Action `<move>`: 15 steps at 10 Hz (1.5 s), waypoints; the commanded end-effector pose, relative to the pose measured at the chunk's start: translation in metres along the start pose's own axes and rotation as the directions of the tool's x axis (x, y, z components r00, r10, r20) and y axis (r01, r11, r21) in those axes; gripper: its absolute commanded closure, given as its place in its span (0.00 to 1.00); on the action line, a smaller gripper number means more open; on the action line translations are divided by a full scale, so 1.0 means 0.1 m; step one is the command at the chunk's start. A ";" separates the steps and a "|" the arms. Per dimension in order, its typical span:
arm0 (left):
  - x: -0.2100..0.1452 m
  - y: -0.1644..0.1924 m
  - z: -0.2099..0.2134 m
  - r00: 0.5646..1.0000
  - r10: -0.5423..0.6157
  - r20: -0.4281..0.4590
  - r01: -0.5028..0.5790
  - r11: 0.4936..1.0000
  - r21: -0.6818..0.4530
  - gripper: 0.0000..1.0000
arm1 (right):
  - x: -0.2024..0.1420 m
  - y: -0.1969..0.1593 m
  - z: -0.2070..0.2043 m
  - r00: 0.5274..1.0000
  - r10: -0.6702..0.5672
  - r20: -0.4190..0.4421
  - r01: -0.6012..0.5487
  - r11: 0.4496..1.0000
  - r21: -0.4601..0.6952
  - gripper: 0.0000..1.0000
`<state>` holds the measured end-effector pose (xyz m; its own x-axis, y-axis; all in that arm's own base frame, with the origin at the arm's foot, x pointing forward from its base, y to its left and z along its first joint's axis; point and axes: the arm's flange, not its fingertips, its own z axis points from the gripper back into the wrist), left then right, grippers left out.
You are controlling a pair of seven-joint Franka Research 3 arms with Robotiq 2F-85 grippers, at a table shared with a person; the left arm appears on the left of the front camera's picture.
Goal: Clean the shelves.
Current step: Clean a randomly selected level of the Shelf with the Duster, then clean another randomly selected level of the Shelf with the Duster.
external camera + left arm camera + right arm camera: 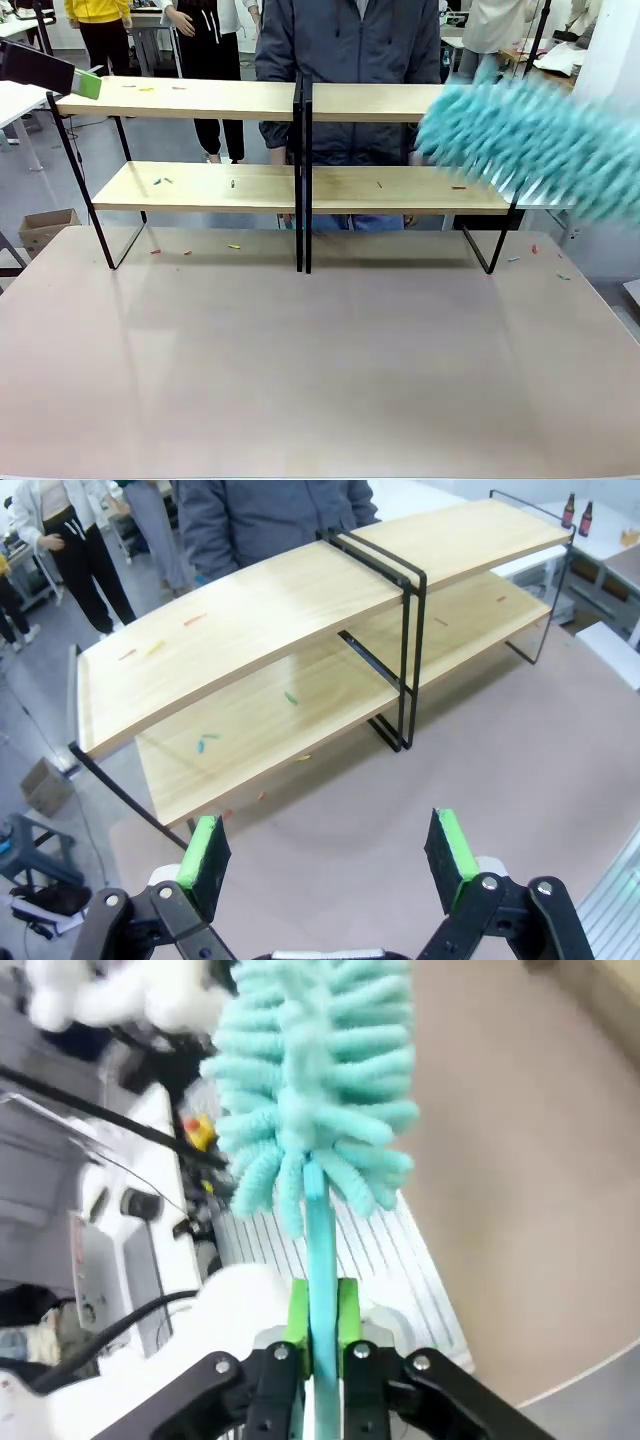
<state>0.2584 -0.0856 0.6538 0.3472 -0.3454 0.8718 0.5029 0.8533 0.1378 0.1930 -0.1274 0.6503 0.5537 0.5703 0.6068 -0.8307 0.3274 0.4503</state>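
- Gripping a teal duster (310,1080) by its thin handle, the right gripper (322,1312) has its green pads clamped on the stick. The fluffy head is blurred at the shelves' right end.
- Left gripper (330,852): jaws spread wide, nothing between them.
- Shelves (200,98) stand side by side on the table's (320,370) far half, with coloured scraps (290,697) on the boards.
- Person (350,50) in a grey jacket stands just behind.
- Two brown bottles (577,513) stand beyond, labels too small to read.

Left gripper (330,855), at ten o'clock in the front view, holds its jaws wide apart. Right gripper (322,1312), out of that view past its right edge, pinches a teal duster handle (320,1240).
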 end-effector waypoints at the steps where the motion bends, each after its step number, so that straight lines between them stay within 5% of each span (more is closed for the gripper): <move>1: -0.01 0.01 -0.01 1.000 0.002 0.000 -0.002 1.000 -0.002 0.00 | -0.04 -0.06 0.71 0.917 0.107 0.385 -0.150 0.985 0.086 0.88; 3: -0.01 0.01 -0.01 1.000 0.002 0.000 -0.002 1.000 -0.002 0.00 | -0.30 -0.35 0.85 0.694 0.065 0.717 -0.016 0.997 -0.075 0.88; 4: -0.01 0.01 -0.01 1.000 0.002 0.000 -0.002 1.000 -0.002 0.00 | -0.26 -0.51 0.63 0.703 -0.080 0.706 0.171 0.984 -0.059 0.88; 5: -0.01 0.01 -0.01 1.000 0.002 0.000 -0.002 1.000 -0.002 0.00 | -0.39 -0.02 1.08 0.879 0.024 0.476 -0.011 0.999 -0.030 0.88; 15: -0.01 0.01 -0.01 1.000 0.002 0.000 -0.002 1.000 -0.002 0.00 | -0.39 -0.02 1.08 0.879 0.024 0.476 -0.011 0.999 -0.030 0.88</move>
<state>0.2587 -0.0855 0.6536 0.3480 -0.3453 0.8716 0.5028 0.8534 0.1373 0.1807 -0.2315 0.6931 0.5214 0.1384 0.8420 -0.8217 0.3474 0.4517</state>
